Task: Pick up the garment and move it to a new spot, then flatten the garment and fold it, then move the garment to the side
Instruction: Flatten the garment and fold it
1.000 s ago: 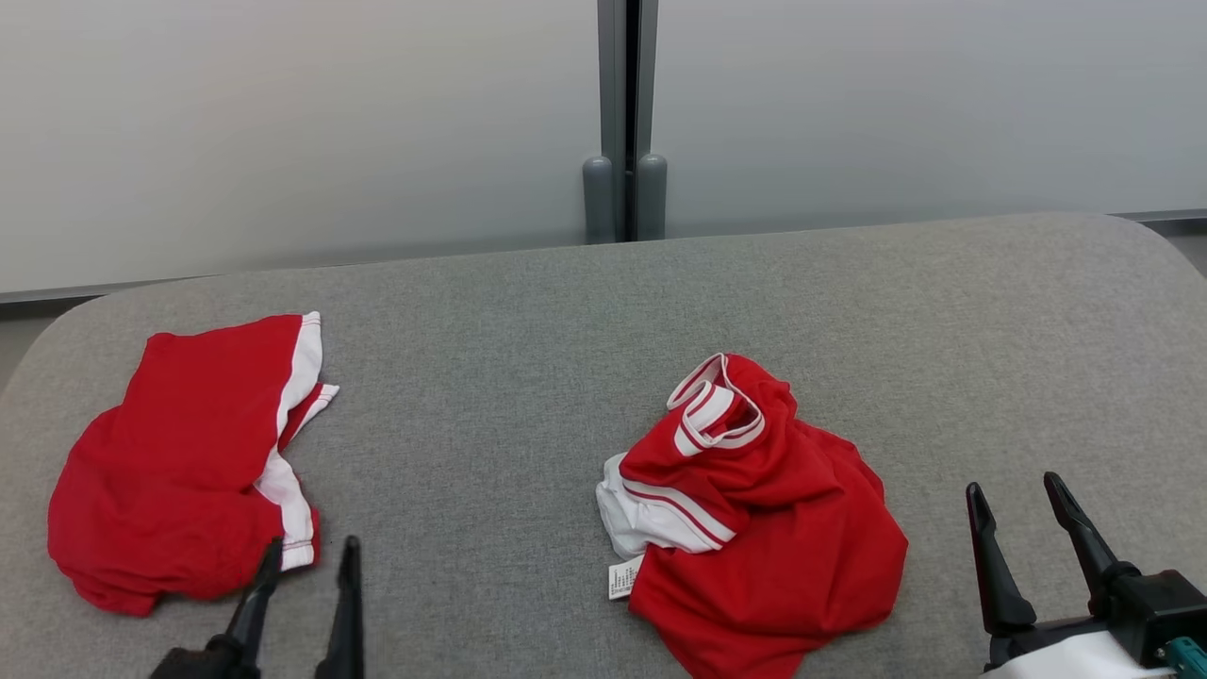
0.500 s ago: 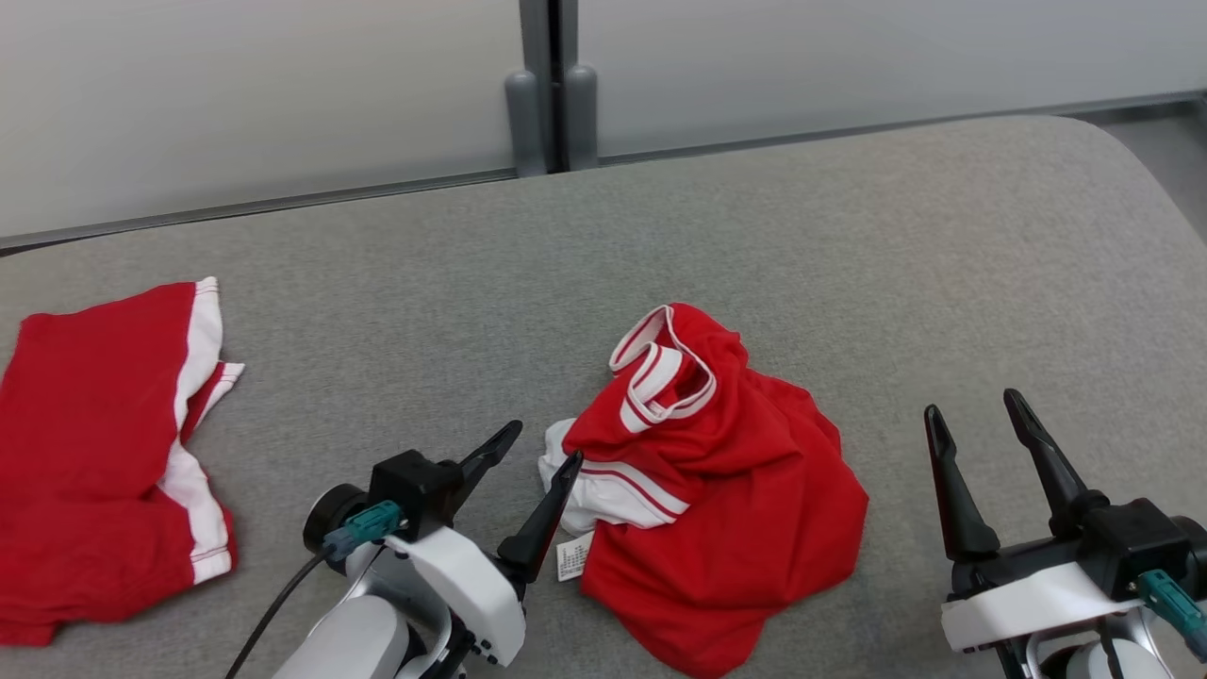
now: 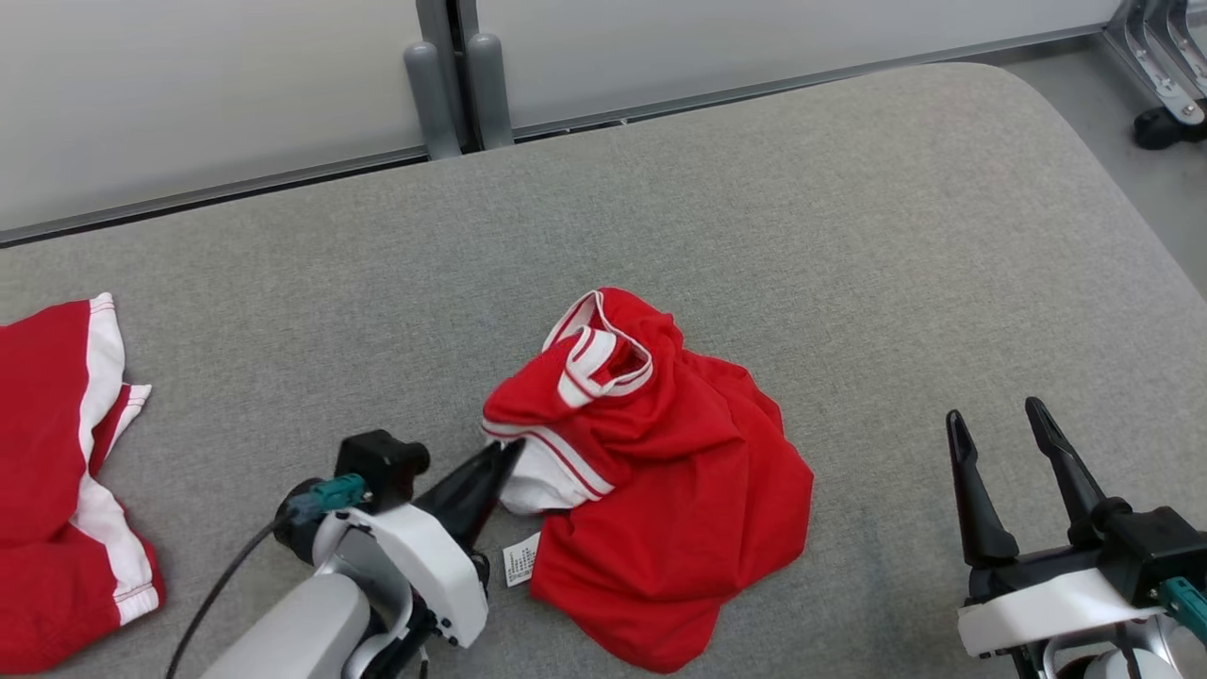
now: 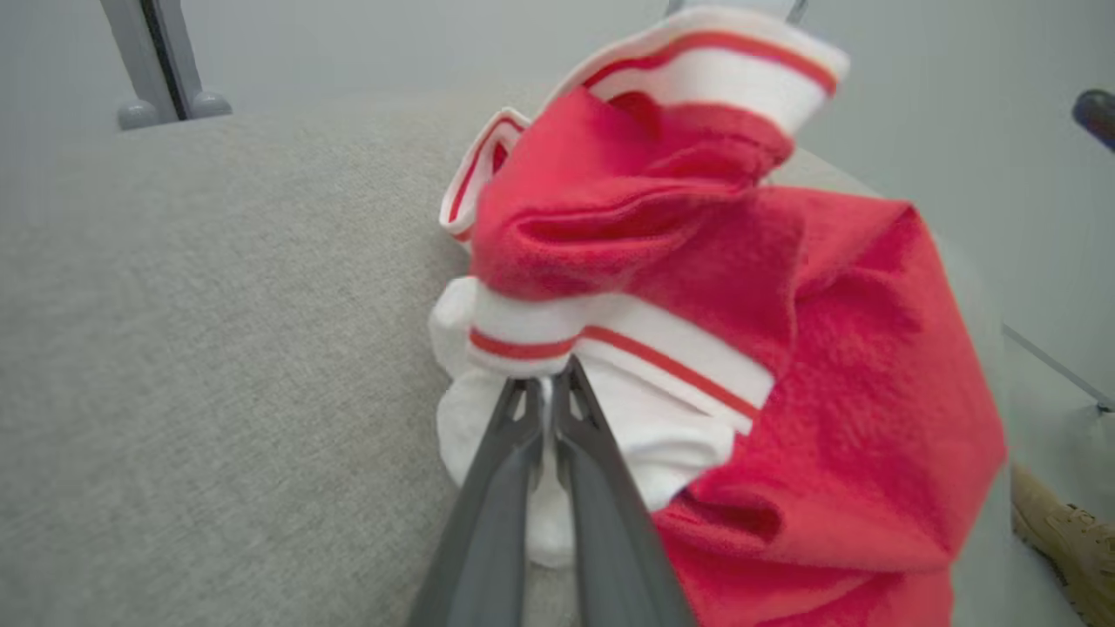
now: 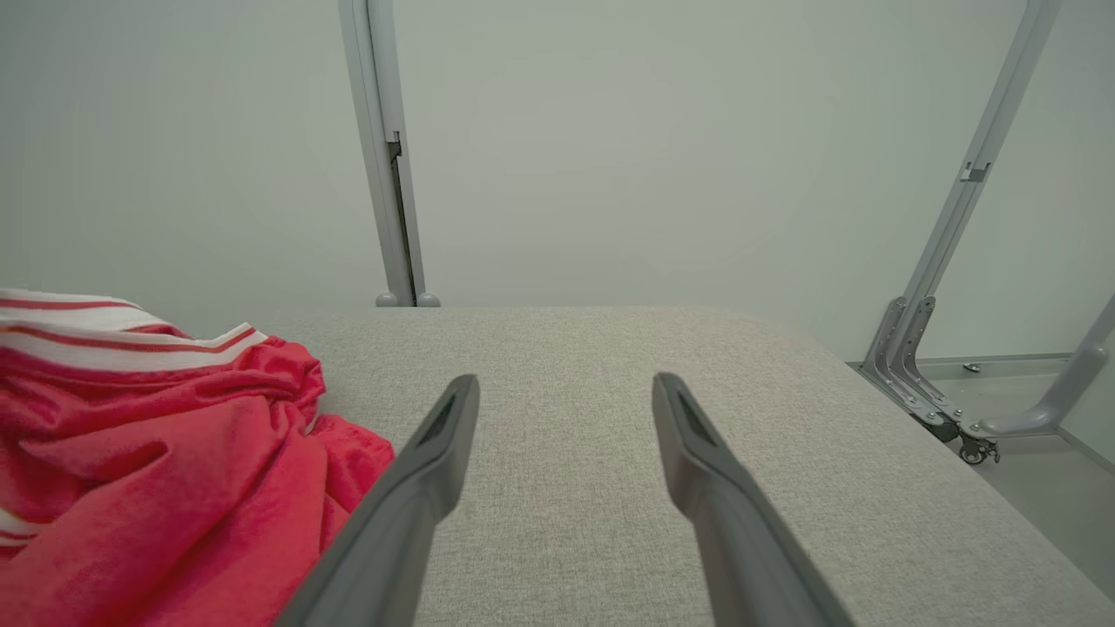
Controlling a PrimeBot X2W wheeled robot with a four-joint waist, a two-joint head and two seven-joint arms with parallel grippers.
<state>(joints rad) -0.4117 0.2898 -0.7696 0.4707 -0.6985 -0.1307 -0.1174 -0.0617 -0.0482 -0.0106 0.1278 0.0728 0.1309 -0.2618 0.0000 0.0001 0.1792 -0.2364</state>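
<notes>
A crumpled red garment (image 3: 679,490) lies near the middle of the grey table (image 3: 849,236). The left gripper (image 3: 507,455) is clenched on the white trim at the garment's 8 o'clock edge. The right gripper (image 3: 994,415) stands released, well apart at its 4 o'clock. Another red cloth (image 3: 47,453) lies far off at 9 o'clock.

A grey fabric-covered table (image 3: 849,236) with rounded corners carries two things, well apart: a crumpled red garment (image 3: 679,490) with white striped trim near its middle, and a second red garment (image 3: 38,453) with white trim toward its left side.
</notes>
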